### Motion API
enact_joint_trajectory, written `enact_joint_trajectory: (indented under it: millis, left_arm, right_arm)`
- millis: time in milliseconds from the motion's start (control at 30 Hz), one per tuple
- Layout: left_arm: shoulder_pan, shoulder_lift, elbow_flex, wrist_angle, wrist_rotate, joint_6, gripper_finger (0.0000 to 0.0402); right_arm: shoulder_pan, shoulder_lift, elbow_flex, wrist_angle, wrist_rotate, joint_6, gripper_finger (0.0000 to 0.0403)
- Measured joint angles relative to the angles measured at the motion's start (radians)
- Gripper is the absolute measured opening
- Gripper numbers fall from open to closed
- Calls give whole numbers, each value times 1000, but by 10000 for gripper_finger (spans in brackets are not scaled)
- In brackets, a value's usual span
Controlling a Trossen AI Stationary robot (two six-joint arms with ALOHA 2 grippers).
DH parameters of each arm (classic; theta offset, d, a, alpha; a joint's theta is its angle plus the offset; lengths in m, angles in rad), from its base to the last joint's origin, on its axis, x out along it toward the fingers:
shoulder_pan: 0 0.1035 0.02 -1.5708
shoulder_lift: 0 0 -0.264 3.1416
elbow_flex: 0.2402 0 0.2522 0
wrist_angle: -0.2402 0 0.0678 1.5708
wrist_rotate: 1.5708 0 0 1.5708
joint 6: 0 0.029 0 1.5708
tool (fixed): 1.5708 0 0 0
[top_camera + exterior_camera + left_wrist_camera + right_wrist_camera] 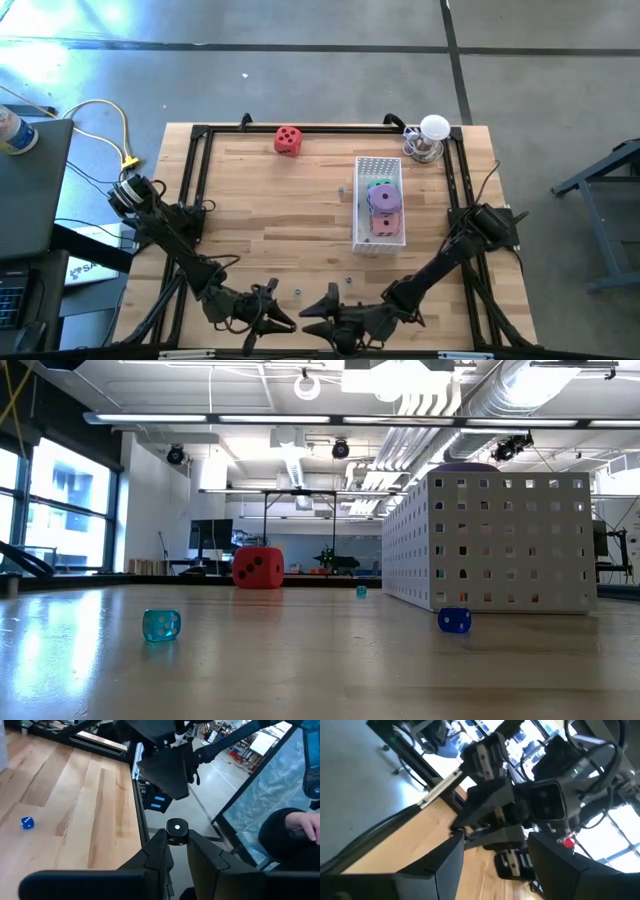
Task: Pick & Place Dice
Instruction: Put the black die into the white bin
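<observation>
Red die (288, 140): sits alone on the table at the far edge, outside the bin (358, 215), well apart from both grippers and across the table from them. It is a little nearer the left arm's side.

Green die (379, 184), purple die (383, 197), pink die (385, 222): all in the bin, stacked in a row. The bin lies ahead of the right gripper (312, 318), between it and the far edge.

Step, as judged: three placed, red not yet picked.

Left gripper (177, 840): at the near edge, clamped on a small black die (177, 831), white pip facing the wrist camera. This is one of the task's dice.

Right gripper: just beside the left one, tip to tip, fingers apart, nothing between them. It sits close to the black die; a hand-over is next.

Small blue die (454, 620) and teal die (161, 625): loose on the wood ahead of both grippers.

Next move calls for:
- Bring the right gripper to the black die for a hand-over.
- Open wide enough for the small die.
- Carry it over the bin wall to the open slot.
</observation>
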Motion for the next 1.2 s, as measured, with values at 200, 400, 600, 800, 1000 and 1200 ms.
enact_joint_trajectory:
  millis: [200, 400, 600, 800, 1000, 1200]
  left_arm:
    - [0, 0, 0, 0, -6, -15, 56]
    - [0, 0, 0, 0, -8, -15, 56]
    - [13, 0, 0, -1, -22, -15, 56]
    - [33, 0, 0, -2, -37, -55, 56]
    - [42, 0, 0, -2, -39, -97, 56]
    - [41, 0, 0, -1, -34, -131, 56]
  right_arm:
    - [-18, 0, 0, -51, -107, 24, 197]
    - [-42, 0, 0, -44, -138, 97, 196]
    - [-68, 0, 0, -53, -217, 146, 196]
    - [-72, 0, 0, -58, -233, 150, 196]
    - [-78, 0, 0, -96, -233, 154, 195]
    - [-77, 0, 0, -129, -228, 154, 195]
